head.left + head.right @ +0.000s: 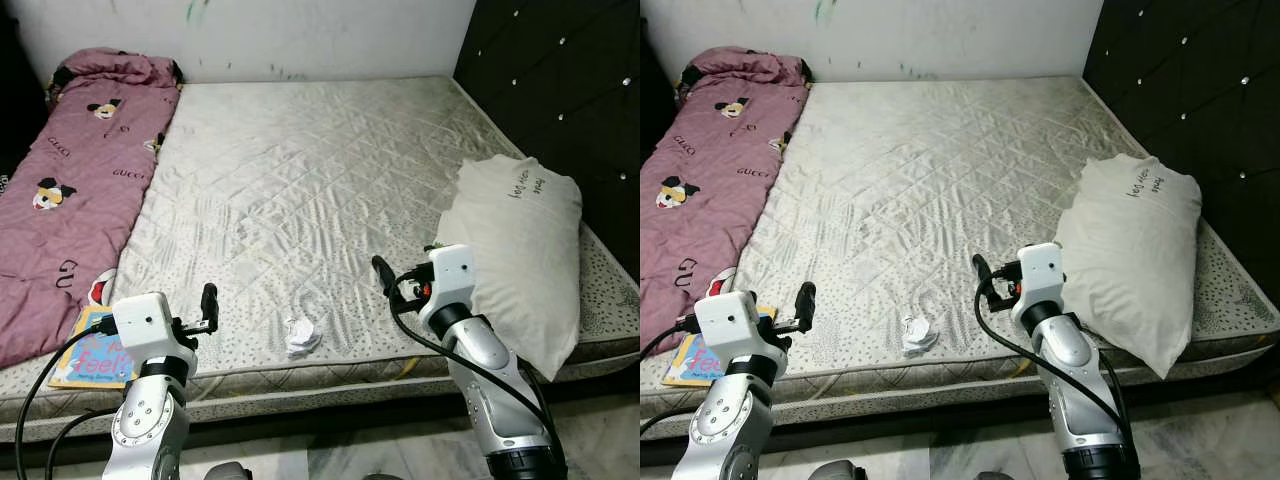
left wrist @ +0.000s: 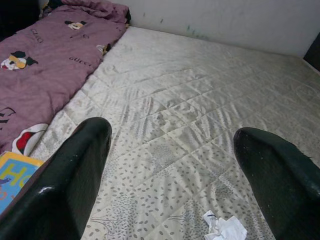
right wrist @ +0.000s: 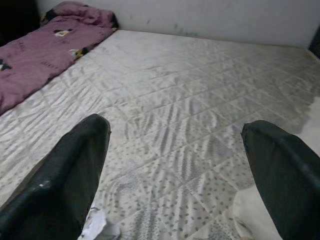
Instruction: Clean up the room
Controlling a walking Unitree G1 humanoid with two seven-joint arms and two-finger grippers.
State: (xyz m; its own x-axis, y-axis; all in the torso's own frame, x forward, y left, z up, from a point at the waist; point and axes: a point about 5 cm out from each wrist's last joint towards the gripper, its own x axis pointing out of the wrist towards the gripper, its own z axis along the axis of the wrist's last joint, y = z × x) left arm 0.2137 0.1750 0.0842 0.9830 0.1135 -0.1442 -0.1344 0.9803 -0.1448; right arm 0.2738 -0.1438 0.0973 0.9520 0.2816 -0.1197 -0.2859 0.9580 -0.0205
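Note:
A crumpled white paper (image 1: 302, 335) lies on the bare quilted mattress (image 1: 320, 170) near its front edge. It sits between my two arms. My left gripper (image 1: 208, 305) hovers over the front edge to the paper's left, fingers open and empty. In the left wrist view the paper (image 2: 225, 228) lies low, close to one black finger (image 2: 280, 175). My right gripper (image 1: 385, 275) is held to the paper's right, beside the white pillow (image 1: 520, 250), also open and empty. The right wrist view catches the paper (image 3: 97, 227) by one finger (image 3: 65, 180).
A purple printed blanket (image 1: 70, 190) covers the bed's left side. A colourful children's book (image 1: 95, 350) lies at the front left corner, partly under my left arm. A black tufted headboard (image 1: 560, 90) stands on the right, a white wall (image 1: 300, 35) behind.

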